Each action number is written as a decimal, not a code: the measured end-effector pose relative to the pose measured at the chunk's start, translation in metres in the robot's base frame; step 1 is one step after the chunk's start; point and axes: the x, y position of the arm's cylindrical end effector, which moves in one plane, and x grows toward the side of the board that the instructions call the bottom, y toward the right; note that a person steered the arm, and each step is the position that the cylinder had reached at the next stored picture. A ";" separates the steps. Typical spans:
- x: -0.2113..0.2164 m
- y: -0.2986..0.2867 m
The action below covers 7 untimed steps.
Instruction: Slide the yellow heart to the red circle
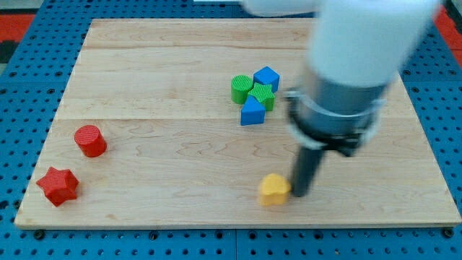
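pale wood board (pixel 180 188) lies on a blue pegboard surface (pixel 22 108), grain running side to side. yellow heart (pixel 273 189) sits low on the board, a little right of centre, near the view's bottom edge. my tip (pixel 300 193) is just at the heart's right side, touching or all but touching; the blur makes it hard to tell which. no claw on this arm, only the straight dark rod (pixel 306 172), so nothing is held and there is no opening to report. above the rod, the grey and white body of the arm (pixel 354 65) fills the view's upper right, blurred. red circle (pixel 90 140) stands far off at the view's left, well apart from the heart. red star (pixel 58 185) lies below and slightly left of the circle, near the board's lower left corner. a tight cluster sits above centre: green circle (pixel 241 88) at the left, blue cube (pixel 266 77) at the upper right, a green ridged block (pixel 263 94) between them, blue triangle (pixel 252 112) at the bottom, all touching or just beside one another. the cluster is well above the heart.
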 end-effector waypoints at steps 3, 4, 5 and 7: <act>0.044 -0.092; 0.040 -0.161; 0.032 -0.208; 0.034 -0.129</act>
